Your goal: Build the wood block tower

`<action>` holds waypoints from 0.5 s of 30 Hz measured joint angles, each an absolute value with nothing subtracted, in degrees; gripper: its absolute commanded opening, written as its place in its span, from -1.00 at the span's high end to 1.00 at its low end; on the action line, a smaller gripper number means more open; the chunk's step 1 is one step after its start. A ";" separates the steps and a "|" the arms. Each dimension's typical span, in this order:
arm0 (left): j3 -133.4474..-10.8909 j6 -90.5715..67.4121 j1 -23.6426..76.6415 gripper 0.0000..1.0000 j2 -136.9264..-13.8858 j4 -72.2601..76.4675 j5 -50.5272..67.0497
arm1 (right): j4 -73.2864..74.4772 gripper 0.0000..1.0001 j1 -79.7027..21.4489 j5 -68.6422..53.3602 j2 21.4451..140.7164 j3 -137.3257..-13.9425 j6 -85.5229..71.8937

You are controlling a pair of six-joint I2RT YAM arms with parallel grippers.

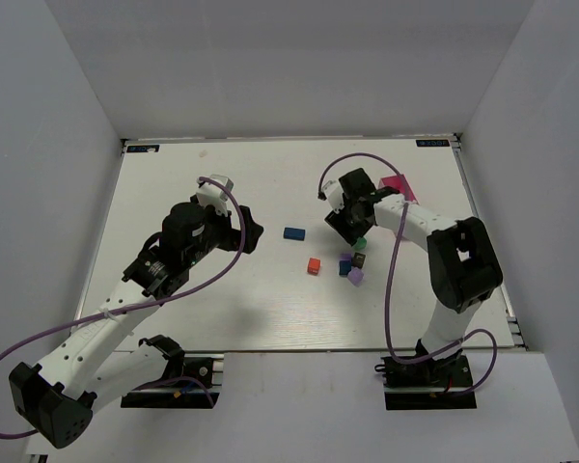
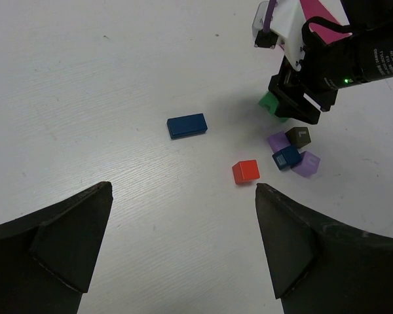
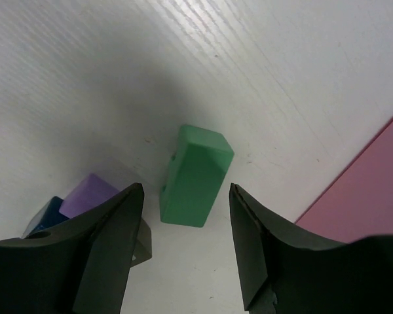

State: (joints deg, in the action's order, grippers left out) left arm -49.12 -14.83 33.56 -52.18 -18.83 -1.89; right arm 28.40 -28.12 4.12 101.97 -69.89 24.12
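Observation:
The blocks of the wood block tower lie loose on the white table. A green block (image 3: 195, 176) rests on the table between the fingertips of my right gripper (image 3: 187, 196), which is open with a gap on each side of the block. Close by sit a purple block (image 2: 278, 140), a dark block (image 2: 299, 136), a small blue block (image 2: 286, 157) and a lilac block (image 2: 306, 163). A red block (image 1: 314, 265) and a flat blue block (image 1: 293, 232) lie further left. My left gripper (image 1: 251, 233) hangs open and empty, left of the flat blue block.
A pink tray (image 1: 398, 186) lies at the back right, just behind the right gripper. White walls enclose the table (image 1: 222, 309) on three sides. Purple cables loop off both arms.

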 measured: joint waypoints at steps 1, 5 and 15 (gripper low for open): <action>-49.12 -14.83 33.56 -1.00 -52.18 -18.83 -1.83 | 28.45 -0.22 -27.86 4.38 102.13 -70.08 24.12; -49.12 -14.83 33.56 -1.00 -52.18 -18.83 -1.50 | 28.42 -0.19 -26.96 4.93 102.72 -70.70 24.12; -49.12 -14.83 33.56 -1.00 -52.18 -18.83 -1.23 | 29.23 -0.03 -25.85 3.84 106.56 -72.79 24.05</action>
